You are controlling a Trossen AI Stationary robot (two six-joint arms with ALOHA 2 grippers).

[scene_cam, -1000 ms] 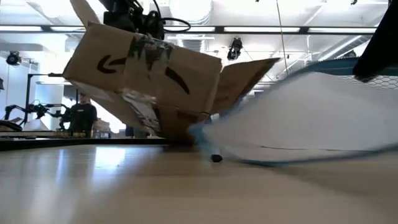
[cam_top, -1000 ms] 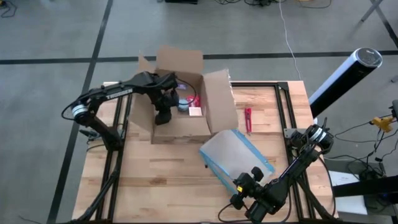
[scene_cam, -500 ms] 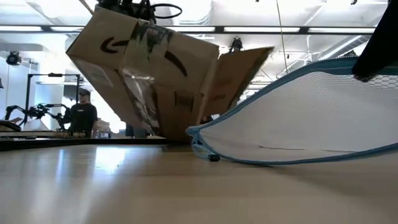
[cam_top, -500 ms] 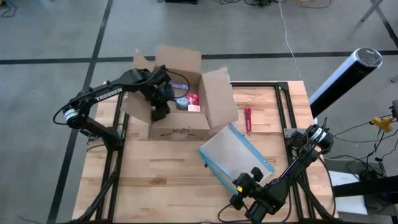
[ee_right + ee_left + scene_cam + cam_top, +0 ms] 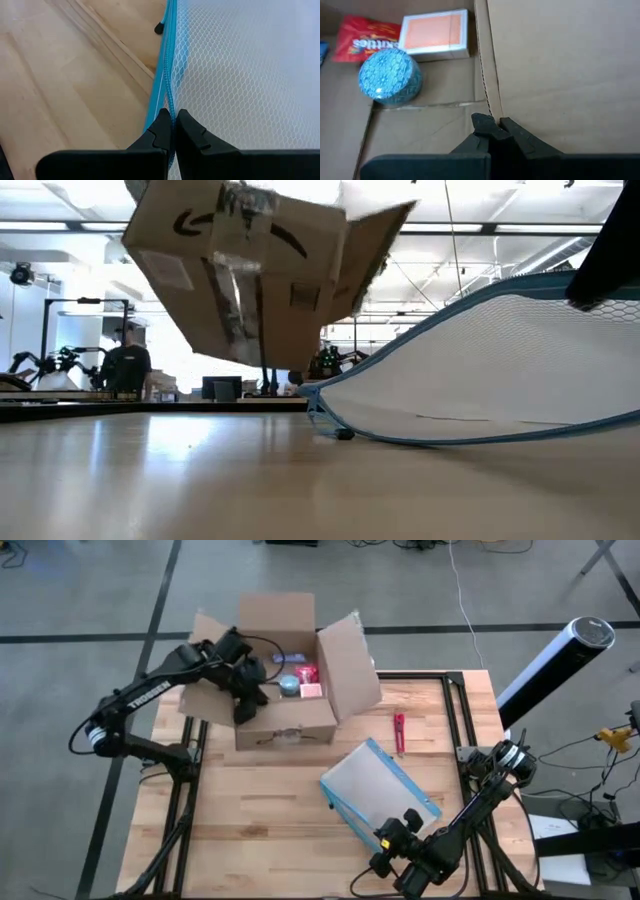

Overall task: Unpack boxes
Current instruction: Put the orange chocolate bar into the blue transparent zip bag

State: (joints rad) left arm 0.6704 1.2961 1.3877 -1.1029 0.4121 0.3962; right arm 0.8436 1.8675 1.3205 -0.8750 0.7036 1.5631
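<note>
box (image 5: 285,725): now lifted clear of the table (image 5: 260,810), carried toward the far left edge, flaps open
left gripper (image 5: 495,129): clamped on box wall
right gripper (image 5: 171,125): pinched on mesh pouch (image 5: 380,785) edge, unmoved
contents: blue tin (image 5: 390,77), red packet (image 5: 367,37), orange card box (image 5: 436,32)

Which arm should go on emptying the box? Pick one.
Left. The left gripper is already shut on the box wall, holding it off the table. The right gripper is pinching the mesh pouch near the front edge.

High view gives you table (image 5: 260,810) straight down; low view sits at tabletop level. Both share box (image 5: 285,690). Wrist views sit close.
</note>
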